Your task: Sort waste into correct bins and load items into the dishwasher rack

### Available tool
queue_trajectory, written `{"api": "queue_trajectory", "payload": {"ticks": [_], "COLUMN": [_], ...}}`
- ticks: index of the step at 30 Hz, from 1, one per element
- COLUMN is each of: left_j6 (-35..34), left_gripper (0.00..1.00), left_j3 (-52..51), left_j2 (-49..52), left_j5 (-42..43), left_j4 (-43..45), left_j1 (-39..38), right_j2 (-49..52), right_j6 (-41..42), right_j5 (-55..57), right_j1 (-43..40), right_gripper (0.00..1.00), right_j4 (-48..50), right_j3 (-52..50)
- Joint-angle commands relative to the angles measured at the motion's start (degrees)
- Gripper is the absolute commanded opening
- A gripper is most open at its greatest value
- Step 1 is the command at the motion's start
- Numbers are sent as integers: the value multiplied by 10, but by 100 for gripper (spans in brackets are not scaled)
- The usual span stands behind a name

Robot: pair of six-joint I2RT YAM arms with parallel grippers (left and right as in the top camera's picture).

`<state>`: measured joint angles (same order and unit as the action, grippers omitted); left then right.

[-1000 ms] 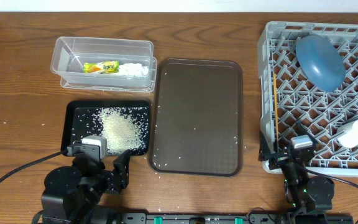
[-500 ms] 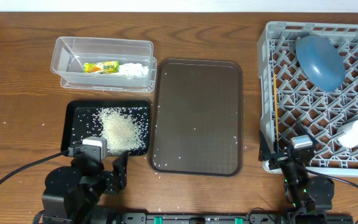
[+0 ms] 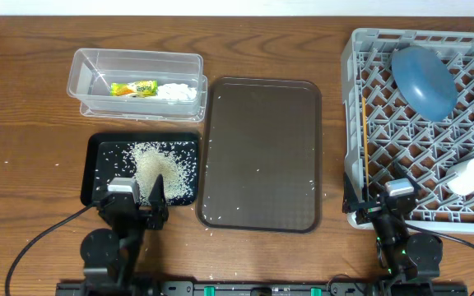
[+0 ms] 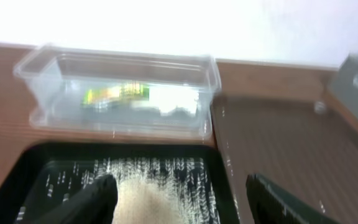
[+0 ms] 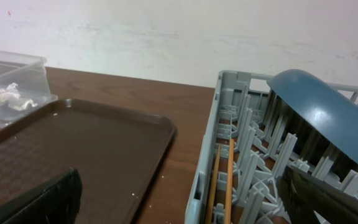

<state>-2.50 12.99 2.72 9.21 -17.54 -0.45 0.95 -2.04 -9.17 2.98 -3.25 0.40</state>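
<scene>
Left gripper (image 4: pixel 180 183): jaws apart, empty, at near edge of shallow black rectangular tray (image 3: pixel 91 168) holding loose white rice grains (image 3: pixel 159 168). Right gripper (image 5: pixel 180 180): wide, empty. Likely hazard: a finger catching the rim, scattering rice.

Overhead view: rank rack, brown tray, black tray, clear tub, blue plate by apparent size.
1. grey rack, though partly cropped
2. brown tray
3. clear tub and black tray: too alike to rank
4. blue plate

Overhead looks straight down; both low wrist views face rearward, sharing the brown tray (image 3: pixel 260 152).
</scene>
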Motion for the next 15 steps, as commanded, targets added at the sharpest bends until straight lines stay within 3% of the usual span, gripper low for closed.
{"api": "queue_trajectory", "payload": {"ticks": [1, 6, 10, 15], "left_j6": [10, 10, 10, 10], "left_gripper": [69, 69, 69, 69], "left_j3": [-52, -122, -128, -128], "left_j2": [-21, -26, -26, -26], "left_j5": [-17, -24, -23, -24], "left_j4": [81, 200, 138, 142], "left_j1": [3, 3, 3, 3], "right_j2": [-5, -5, -5, -5], "right_j6": [-4, -4, -4, -4], "right_j5": [3, 3, 3, 3], "right_j1": [3, 3, 3, 3], "right_gripper": [99, 99, 99, 99], "right_j4": [-2, -2, -2, -2], "right_j3": [-1, -1, -1, -1]}}
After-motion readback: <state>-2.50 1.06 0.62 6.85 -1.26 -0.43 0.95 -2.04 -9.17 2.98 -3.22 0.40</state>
